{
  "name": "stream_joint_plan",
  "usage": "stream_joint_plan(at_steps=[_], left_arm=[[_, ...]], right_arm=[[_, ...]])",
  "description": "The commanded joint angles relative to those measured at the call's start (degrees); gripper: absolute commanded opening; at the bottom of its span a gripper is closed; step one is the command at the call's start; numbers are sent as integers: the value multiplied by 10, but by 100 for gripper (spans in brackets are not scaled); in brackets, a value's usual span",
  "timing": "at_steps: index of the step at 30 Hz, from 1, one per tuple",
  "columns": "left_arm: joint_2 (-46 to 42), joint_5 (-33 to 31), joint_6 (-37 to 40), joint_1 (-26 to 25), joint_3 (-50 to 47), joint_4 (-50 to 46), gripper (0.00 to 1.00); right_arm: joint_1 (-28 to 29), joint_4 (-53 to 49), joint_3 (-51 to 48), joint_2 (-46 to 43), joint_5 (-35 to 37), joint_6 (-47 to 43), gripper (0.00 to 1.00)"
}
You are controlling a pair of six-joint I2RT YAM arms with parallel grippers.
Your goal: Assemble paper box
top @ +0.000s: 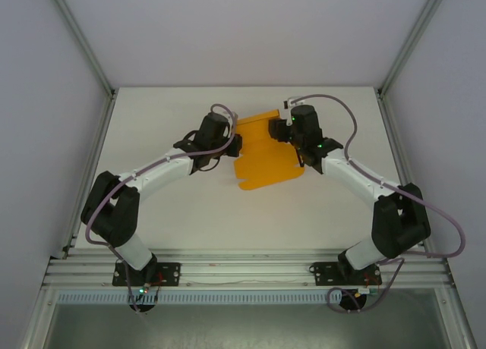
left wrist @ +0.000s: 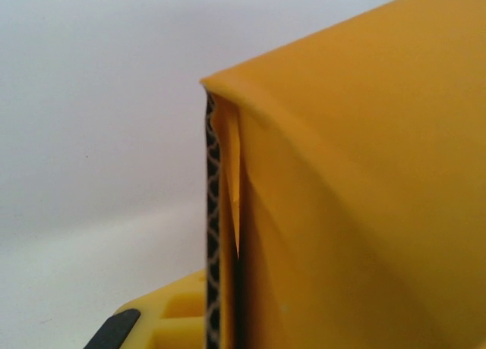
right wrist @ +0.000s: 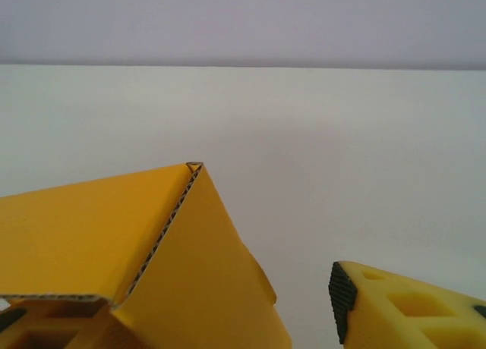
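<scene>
The paper box (top: 262, 161), a sheet of bright orange card partly folded, sat just beyond the middle of the white table (top: 190, 212), held up between the two robot arms. The left arm (top: 156, 174) reached in from the near left and the right arm (top: 357, 178) from the near right, their wrists meeting the card at its opposite sides. Seen from the left wrist, the left fingers (left wrist: 171, 315) were clenched on the box's left edge, where a folded flap (left wrist: 228, 182) stood upright beside the corrugated cut edge of the card. Seen from the right wrist, the right fingers (right wrist: 402, 311) were released: one yellow finger with its dark pad stood clear of the card at the lower right, bare table showing in the gap, while a creased corner of the box (right wrist: 190, 171) rose over the other finger at the lower left.
</scene>
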Motion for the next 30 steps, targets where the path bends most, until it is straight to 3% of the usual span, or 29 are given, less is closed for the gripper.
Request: stream_joint_plan(at_steps=[1, 9, 16, 21, 25, 30], left_arm=[[-20, -10, 7, 4, 6, -7, 0], [-14, -12, 23, 4, 8, -9, 0], [30, -69, 76, -4, -23, 41, 0], [80, -91, 140, -31, -26, 76, 0], [117, -81, 175, -43, -33, 126, 0], [150, -111, 185, -51, -64, 220, 0]], right_arm=[[-1, -15, -13, -19, -14, 7, 66], [-1, -18, -27, -37, 30, 20, 69], [-2, -20, -44, -86, 79, 42, 89], [-7, -62, -31, -92, 98, 61, 93], [-8, -81, -16, -76, 72, 71, 83], [-11, -74, 1, -44, -41, 88, 52]])
